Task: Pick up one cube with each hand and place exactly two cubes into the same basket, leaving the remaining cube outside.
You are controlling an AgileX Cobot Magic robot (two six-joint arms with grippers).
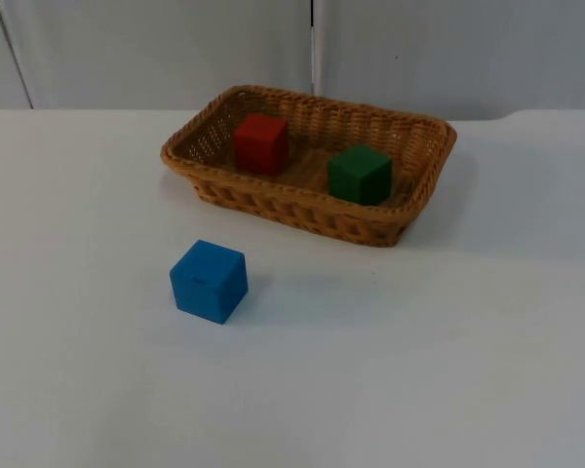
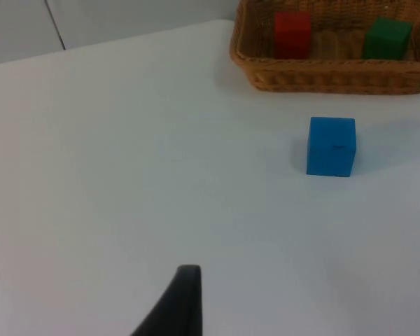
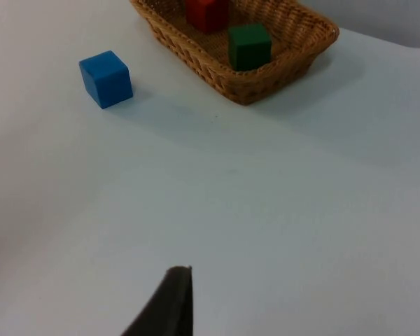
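A brown woven basket (image 1: 424, 185) stands at the back of the table. Inside it sit a red cube (image 1: 261, 142) on the left and a green cube (image 1: 360, 175) on the right. A blue cube (image 1: 209, 281) rests on the table in front of the basket's left end, apart from it. My left gripper (image 2: 182, 301) waits over bare table, far short of the blue cube (image 2: 331, 146) and the basket (image 2: 322, 75). My right gripper (image 3: 171, 301) waits likewise, well back from the basket (image 3: 266, 82), the green cube (image 3: 249, 46) and the blue cube (image 3: 106, 78). Neither carries anything.
The white table top (image 1: 419, 370) spreads wide in front of and beside the basket. The grey partition wall (image 1: 175, 49) rises right behind the basket.
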